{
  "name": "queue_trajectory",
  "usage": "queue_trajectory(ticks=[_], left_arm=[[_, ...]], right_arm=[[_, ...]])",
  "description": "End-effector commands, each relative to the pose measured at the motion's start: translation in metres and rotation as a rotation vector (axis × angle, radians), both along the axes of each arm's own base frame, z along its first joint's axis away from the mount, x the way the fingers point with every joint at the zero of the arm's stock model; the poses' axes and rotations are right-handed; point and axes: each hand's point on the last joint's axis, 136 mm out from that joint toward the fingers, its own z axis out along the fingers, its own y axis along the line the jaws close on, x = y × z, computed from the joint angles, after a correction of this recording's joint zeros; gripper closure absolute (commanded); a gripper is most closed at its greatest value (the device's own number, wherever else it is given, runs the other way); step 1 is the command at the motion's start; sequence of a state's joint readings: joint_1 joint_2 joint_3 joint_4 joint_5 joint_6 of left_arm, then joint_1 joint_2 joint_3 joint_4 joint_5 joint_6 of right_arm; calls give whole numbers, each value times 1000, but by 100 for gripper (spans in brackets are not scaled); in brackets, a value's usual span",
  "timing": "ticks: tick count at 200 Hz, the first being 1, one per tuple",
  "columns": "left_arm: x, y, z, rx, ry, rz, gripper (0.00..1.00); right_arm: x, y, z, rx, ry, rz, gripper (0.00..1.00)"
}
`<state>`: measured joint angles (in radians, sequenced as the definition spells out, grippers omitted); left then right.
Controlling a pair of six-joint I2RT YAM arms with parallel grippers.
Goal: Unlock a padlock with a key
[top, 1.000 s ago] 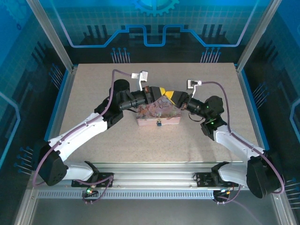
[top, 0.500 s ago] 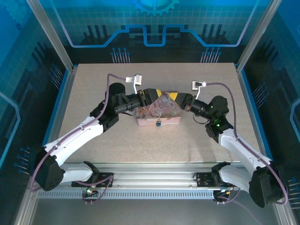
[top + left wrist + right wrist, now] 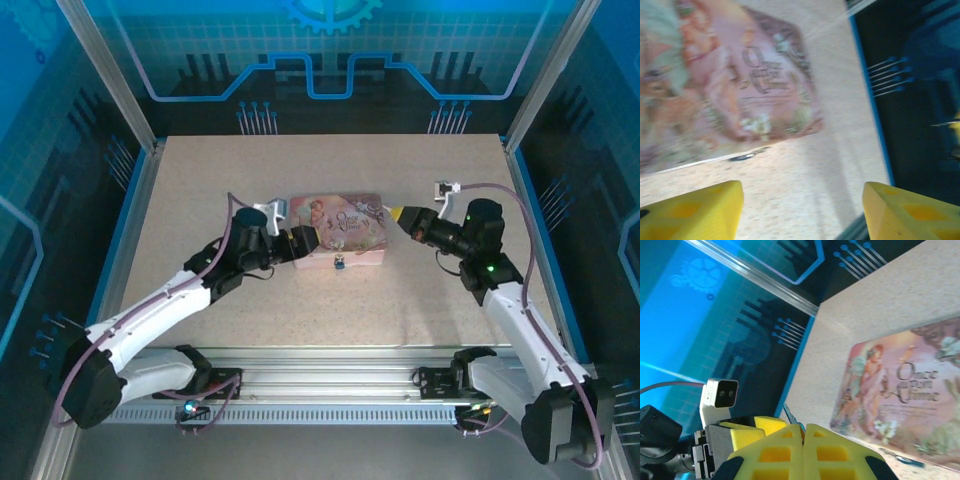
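The padlock [image 3: 340, 263] hangs on the pink box [image 3: 345, 225] facing the surface's [image 3: 200, 190] near edge, presumably for reach. The left claw [image 3: 308, 242] stands released beside the box, and the right claw [image 3: 393, 213] is clenched.

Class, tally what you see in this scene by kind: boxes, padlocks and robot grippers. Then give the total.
pink box: 1
padlock: 1
grippers: 2 (left gripper, right gripper)
total: 4

Overhead camera looks down; both wrist cameras closely share the pink box [image 3: 337, 226].
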<state>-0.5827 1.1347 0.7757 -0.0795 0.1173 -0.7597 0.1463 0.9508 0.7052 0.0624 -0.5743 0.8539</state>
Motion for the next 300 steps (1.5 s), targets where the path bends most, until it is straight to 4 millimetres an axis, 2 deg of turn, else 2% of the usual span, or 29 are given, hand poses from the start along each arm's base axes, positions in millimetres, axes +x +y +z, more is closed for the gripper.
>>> queue_trajectory(ticks=[1,25,52,106,157,197,221,226,229,253,256,260,300], left_arm=[[13,29,-24,115,17,117,32],[33,42,-35,126,28,178,30],[60,49,-46,147,45,214,28],[111,40,-68,176,82,180,27],[138,21,-83,178,109,104,29],[142,3,-80,119,100,34,29],[140,4,-67,113,77,31,27],[138,5,-64,111,69,33,26],[136,6,-62,109,65,34,25],[118,12,-46,91,38,37,18],[116,13,-44,87,33,38,11],[111,14,-42,82,31,35,8],[64,12,-28,57,-10,-19,2]], right_arm=[[-1,-20,-24,-158,43,-58,100],[0,-28,-44,-188,83,-76,100],[-2,-31,-55,-184,105,-80,100],[-1,-41,-67,-242,121,-107,100],[8,-45,-71,-275,120,-109,100],[31,-42,-64,-297,103,-93,100],[49,-36,-60,-322,96,-69,100],[51,-35,-64,-333,106,-61,100],[57,-34,-56,-337,87,-63,100],[78,-31,-51,-378,78,-62,100],[81,-31,-52,-383,82,-64,100],[84,-31,-53,-388,86,-68,100],[122,-26,-59,-446,113,-76,100]])
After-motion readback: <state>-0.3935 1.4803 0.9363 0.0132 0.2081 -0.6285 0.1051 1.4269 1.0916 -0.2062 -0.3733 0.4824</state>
